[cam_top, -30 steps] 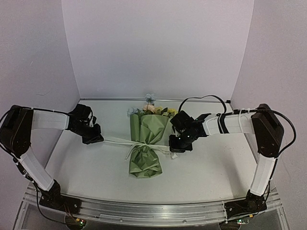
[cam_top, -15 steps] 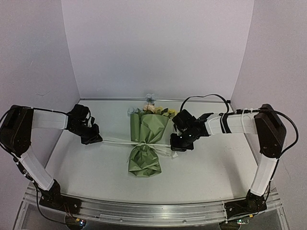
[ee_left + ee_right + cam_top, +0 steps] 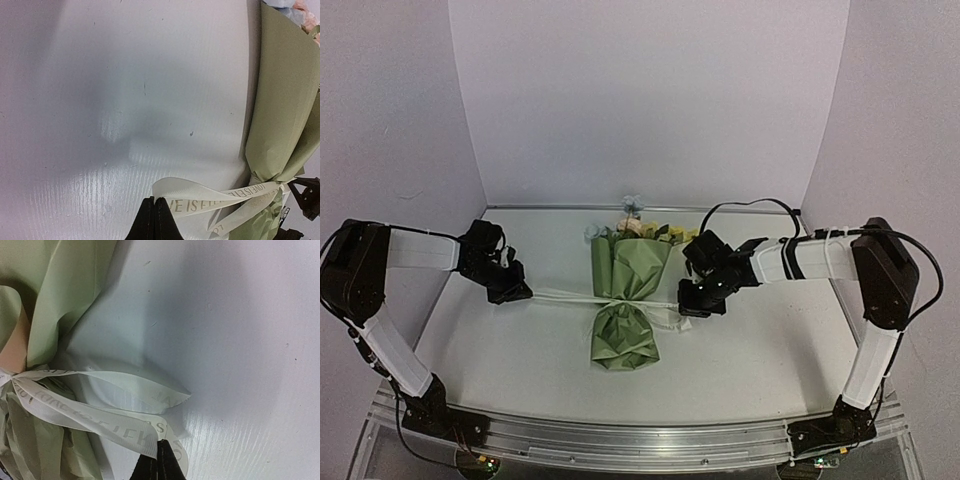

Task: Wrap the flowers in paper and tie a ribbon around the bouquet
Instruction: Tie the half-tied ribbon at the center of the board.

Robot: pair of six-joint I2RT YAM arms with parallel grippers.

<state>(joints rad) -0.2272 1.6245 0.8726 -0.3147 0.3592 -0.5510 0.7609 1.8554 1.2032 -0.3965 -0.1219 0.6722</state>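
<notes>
White-and-black arms (image 3: 420, 252), seemingly black fingers (image 3: 147, 222)

Bouquet (image 3: 625, 290) on table (image 3: 760, 350) centre; ribbon (image 3: 560, 297) around its waist; left claw (image 3: 520, 293) left, right claw (image 3: 692, 305) right.

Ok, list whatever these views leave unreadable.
- Stems of the flowers: top view, inside the paper.
- Blooms: top view, too small; left wrist view, cut by the top right corner.
- Knot in the ribbon: right wrist view, cut by the left edge.
- Lettering on the ribbon: top view, too small.
</notes>
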